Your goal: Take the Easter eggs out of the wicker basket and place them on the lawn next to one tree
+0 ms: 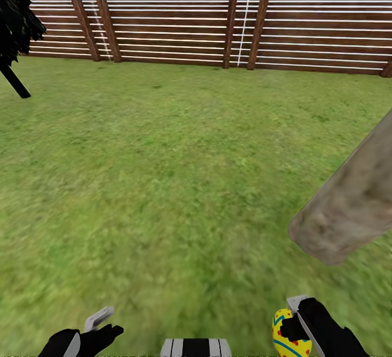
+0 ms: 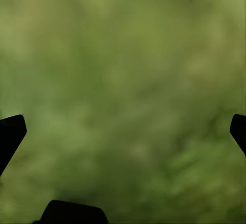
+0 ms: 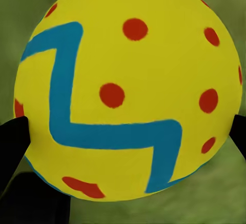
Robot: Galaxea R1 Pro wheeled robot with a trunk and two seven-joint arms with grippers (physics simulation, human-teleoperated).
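One Easter egg (image 1: 284, 335), yellow with a blue zigzag and red dots, sits in my right gripper (image 1: 296, 325) at the lower right of the head view, shut on it. In the right wrist view the egg (image 3: 128, 90) bulges between the black fingertips (image 3: 13, 142) over grass. A thick pale grey-brown tree trunk (image 1: 348, 204) leans in from the right, just ahead of that gripper. My left gripper (image 1: 93, 328) hangs open and empty at the lower left; its wrist view has the gripper (image 2: 125, 130) spread wide over blurred lawn (image 2: 123, 70). The wicker basket is out of view.
Green lawn (image 1: 179, 172) stretches ahead to a brown slatted fence (image 1: 218, 14). A small all-black tree (image 1: 13, 19) stands at the far left by the fence. A striped part of my body (image 1: 196, 348) shows at the bottom centre.
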